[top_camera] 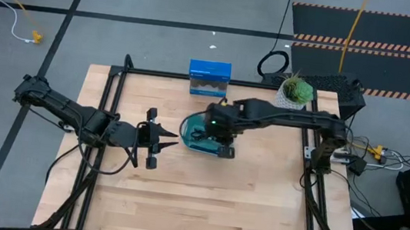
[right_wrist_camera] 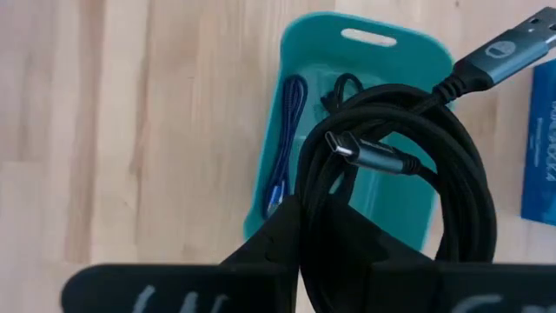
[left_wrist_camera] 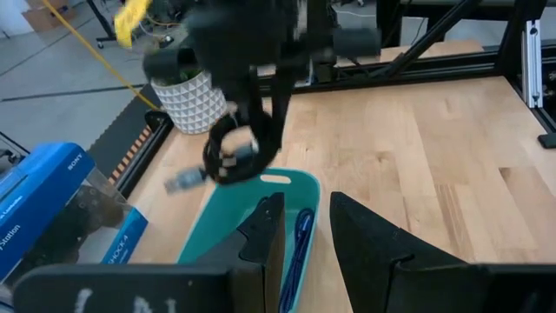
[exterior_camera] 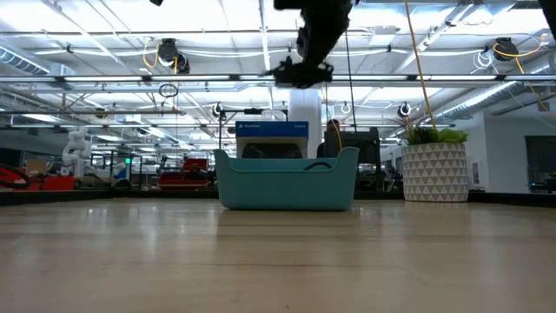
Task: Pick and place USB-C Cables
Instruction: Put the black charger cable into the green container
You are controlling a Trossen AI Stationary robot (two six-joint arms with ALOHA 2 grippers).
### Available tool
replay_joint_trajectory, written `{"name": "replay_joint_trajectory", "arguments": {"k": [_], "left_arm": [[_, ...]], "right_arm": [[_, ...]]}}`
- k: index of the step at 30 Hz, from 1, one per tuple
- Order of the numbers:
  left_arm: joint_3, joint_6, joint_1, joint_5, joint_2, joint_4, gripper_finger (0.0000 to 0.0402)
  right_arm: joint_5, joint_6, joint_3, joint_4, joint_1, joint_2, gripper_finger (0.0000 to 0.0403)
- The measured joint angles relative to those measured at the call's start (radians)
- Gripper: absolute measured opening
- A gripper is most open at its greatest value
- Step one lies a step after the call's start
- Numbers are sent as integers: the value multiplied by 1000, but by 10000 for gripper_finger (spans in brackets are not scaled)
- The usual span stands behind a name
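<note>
The teal bin (top_camera: pixel 189 139) (exterior_camera: pixel 287 184) stands on the table's middle, toward the far edge. In it lie a blue-purple cable (right_wrist_camera: pixel 287 139) (left_wrist_camera: pixel 301 239) and a small black cable (right_wrist_camera: pixel 344 90). My right gripper (top_camera: pixel 218 137) (exterior_camera: pixel 304 63) (right_wrist_camera: pixel 326 252) hangs over the bin, shut on a round black cable coil (right_wrist_camera: pixel 452 174) (left_wrist_camera: pixel 228 155). My left gripper (top_camera: pixel 164 137) (left_wrist_camera: pixel 306 233) is open, level with the bin's left end, touching nothing. My right gripper pinches the black coil's bundled strands (right_wrist_camera: pixel 318 228) between its two fingers, coming from above. The coil is lifted clear and hangs over the bin. One silver plug (right_wrist_camera: pixel 358 151) lies across the loop and the other (right_wrist_camera: pixel 506 50) sticks out past the bin's rim.
A blue box (top_camera: pixel 210 71) (left_wrist_camera: pixel 48 213) and a white potted plant (top_camera: pixel 294 93) (exterior_camera: pixel 434 169) stand at the far edge behind the bin. A large black cable ring (top_camera: pixel 274 63) lies on the floor beyond. Black frame rails (top_camera: pixel 116 82) border the table; bare wood fills the near half.
</note>
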Motion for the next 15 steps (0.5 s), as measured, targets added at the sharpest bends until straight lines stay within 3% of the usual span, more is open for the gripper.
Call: {"name": "replay_joint_trajectory", "arguments": {"k": [15], "left_arm": [[0,-47,0,0,0,-4,97]], "right_arm": [[-1,-23,-172,248,-7,73,27]]}}
